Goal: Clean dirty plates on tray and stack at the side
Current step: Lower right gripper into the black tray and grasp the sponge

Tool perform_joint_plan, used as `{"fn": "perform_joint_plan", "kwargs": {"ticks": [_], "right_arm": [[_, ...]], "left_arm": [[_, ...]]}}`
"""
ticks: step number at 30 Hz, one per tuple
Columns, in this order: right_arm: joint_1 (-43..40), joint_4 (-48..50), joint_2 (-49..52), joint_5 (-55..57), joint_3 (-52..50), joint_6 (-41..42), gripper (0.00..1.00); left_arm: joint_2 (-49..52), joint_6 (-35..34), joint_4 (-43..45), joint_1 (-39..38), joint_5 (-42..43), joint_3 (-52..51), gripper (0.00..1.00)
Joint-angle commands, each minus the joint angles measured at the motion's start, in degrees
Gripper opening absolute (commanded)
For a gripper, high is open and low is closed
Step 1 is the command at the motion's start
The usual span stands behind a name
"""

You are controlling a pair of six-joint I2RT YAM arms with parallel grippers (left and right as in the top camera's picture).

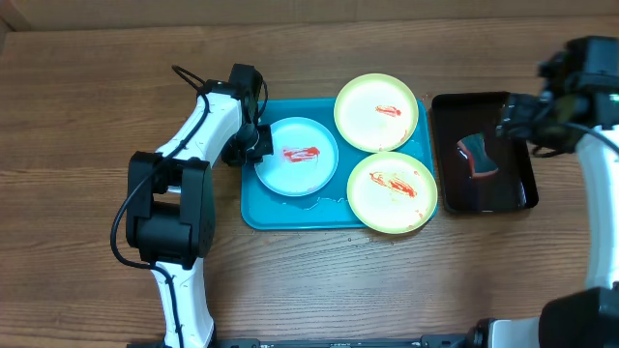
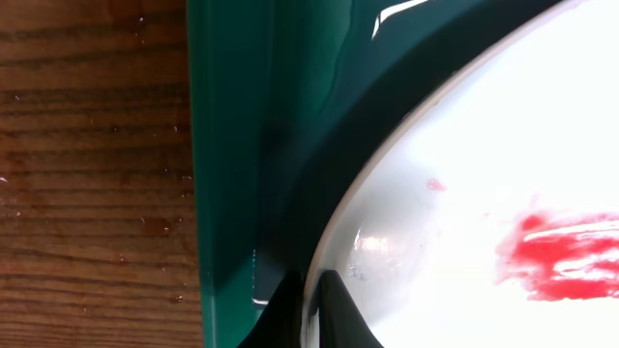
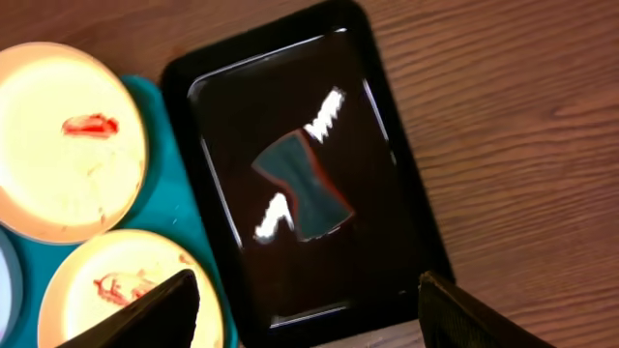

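A brown wood-grain bench point(image 1: 87, 68) forms the background, its grain running left to right, evenly lit. A paler strip point(image 1: 290, 8) lies along its far edge.

You're at a robot test bench. The left arm point(image 1: 172, 203) and right arm point(image 1: 595, 155) stand at a wood-grain table point(image 1: 77, 106).

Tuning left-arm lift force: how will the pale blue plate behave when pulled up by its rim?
Probably light and stiff: thin, plastic-looking pale blue plate. Glossy, wet-looking surface suggests it may slip in the left hand. Held at one edge only, it would likely tilt.
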Motion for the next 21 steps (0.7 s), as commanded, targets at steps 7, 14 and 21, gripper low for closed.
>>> {"fn": "perform_joint_plan", "kwargs": {"ticks": [7, 14, 21], "right_arm": [[-2.6, 0.6, 13.4, -3.1, 1.2, -12.5, 0.7], [-2.6, -1.3, 23.8, -0.7, 1.2, -17.0, 0.71], [-1.6, -0.7, 27.8, -8.1, 1.2, -21.9, 0.72]], "left_arm": [[1.6, 0.0, 1.8, -0.1, -1.5, -1.7, 0.04], [1.6, 0.0, 2.3, -0.1, -1.5, -1.7, 0.04], [1.6, 0.0, 3.1, -0.1, -1.5, -1.7, 0.04]]}}
